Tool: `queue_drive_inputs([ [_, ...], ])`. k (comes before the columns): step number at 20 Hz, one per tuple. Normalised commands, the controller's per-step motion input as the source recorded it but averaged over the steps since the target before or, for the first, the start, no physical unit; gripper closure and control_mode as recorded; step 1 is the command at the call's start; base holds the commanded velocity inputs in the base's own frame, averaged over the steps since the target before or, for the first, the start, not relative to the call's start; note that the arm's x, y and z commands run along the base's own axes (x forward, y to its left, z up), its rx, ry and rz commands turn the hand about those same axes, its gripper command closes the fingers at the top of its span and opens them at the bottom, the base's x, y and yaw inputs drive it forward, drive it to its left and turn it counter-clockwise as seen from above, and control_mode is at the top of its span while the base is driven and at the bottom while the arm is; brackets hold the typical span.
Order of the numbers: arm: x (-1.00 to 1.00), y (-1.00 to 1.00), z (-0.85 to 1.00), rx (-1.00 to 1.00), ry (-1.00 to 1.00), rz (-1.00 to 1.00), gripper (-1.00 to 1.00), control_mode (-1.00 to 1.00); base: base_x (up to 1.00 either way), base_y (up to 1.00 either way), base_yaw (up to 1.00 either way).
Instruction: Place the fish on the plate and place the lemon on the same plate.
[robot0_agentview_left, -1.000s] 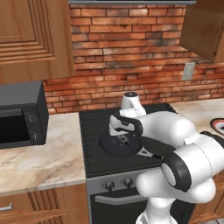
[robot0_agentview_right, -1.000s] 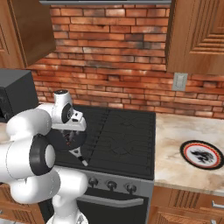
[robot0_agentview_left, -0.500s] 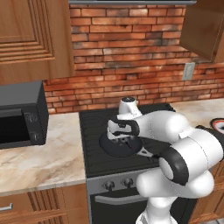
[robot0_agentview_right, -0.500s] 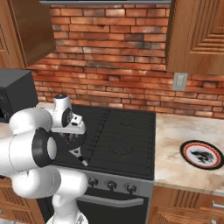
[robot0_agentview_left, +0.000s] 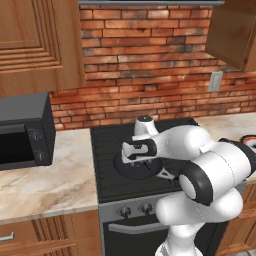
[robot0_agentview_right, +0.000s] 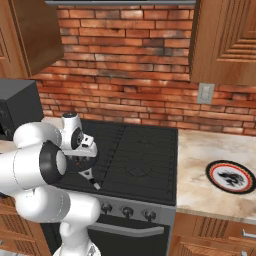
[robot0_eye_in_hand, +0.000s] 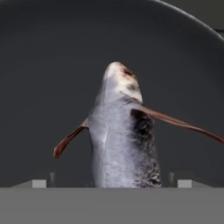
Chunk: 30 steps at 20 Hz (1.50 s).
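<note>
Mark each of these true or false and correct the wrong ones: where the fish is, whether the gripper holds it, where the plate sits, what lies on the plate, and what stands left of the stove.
1. The fish lies in the black frying pan on the stove. True.
2. The gripper is shut on the fish. False: its jaws stand open, one tip on either side of the fish.
3. The plate sits on the counter right of the stove. True.
4. The fish is already on the plate. False: it is in the pan, under the gripper.
5. A microwave stands on the counter left of the stove. True.
</note>
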Motion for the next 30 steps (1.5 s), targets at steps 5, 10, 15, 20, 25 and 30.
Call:
queue_drive_inputs([
  [5, 0.00, 0.00, 0.00, 0.00, 0.00, 0.00, -1.00, -1.00, 0.00, 0.00, 0.00],
  [10, 0.00, 0.00, 0.00, 0.00, 0.00, 0.00, 1.00, -1.00, 0.00, 0.00, 0.00],
  [15, 0.00, 0.00, 0.00, 0.00, 0.00, 0.00, 1.00, -1.00, 0.00, 0.00, 0.00],
  [20, 0.00, 0.00, 0.06, 0.00, -0.01, -0.04, 1.00, -1.00, 0.00, 0.00, 0.00],
  [25, -0.07, -0.20, 0.74, 0.00, 0.00, -0.02, 1.00, -1.00, 0.00, 0.00, 0.00],
  [30, -0.08, -0.30, 1.00, 0.00, 0.00, 0.00, 1.00, -1.00, 0.00, 0.00, 0.00],
])
